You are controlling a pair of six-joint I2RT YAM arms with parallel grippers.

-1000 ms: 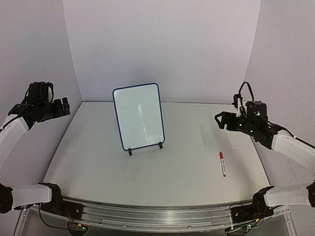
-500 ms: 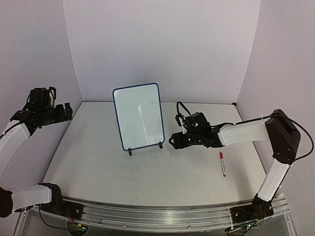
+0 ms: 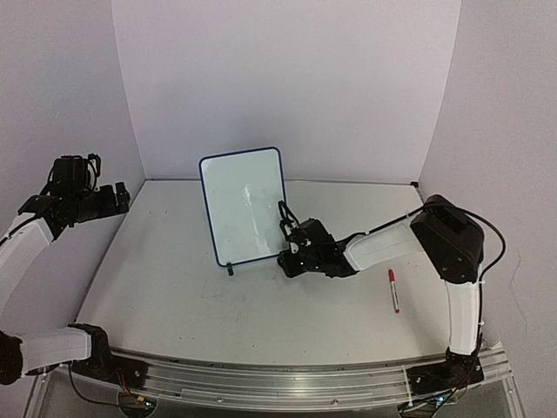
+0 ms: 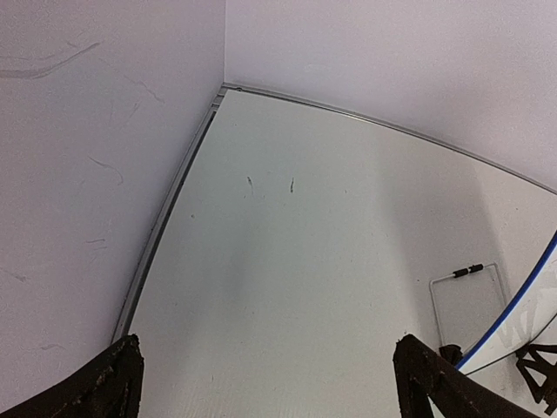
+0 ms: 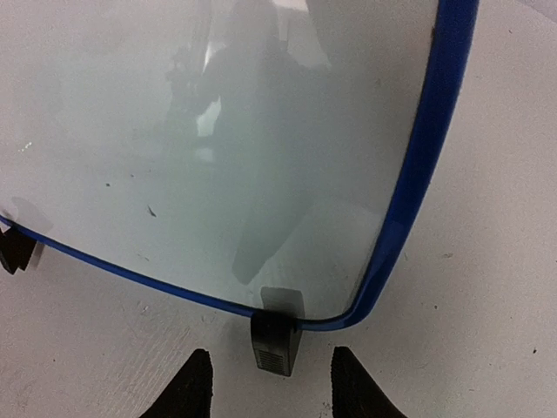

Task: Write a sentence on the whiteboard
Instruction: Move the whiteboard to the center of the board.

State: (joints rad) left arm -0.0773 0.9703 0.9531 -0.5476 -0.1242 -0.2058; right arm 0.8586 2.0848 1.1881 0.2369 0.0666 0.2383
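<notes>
While the whiteboard (image 3: 244,205) stands upright just ahead of the right gripper (image 5: 275,390), its face is blank, nothing written. The board's right foot (image 5: 277,342) sits in the gap between the two fingers, which stand apart and touch neither side. Reads as a set-up step: taking or nudging the base before any writing. Red marker (image 3: 393,289) lies on the table (image 3: 165,296), well to the right of those fingers, untouched. Left gripper (image 4: 268,387) hangs wide open, board edge showing past one fingertip. Next: pinch the foot squarely without tipping the board, then fetch the marker.
</notes>
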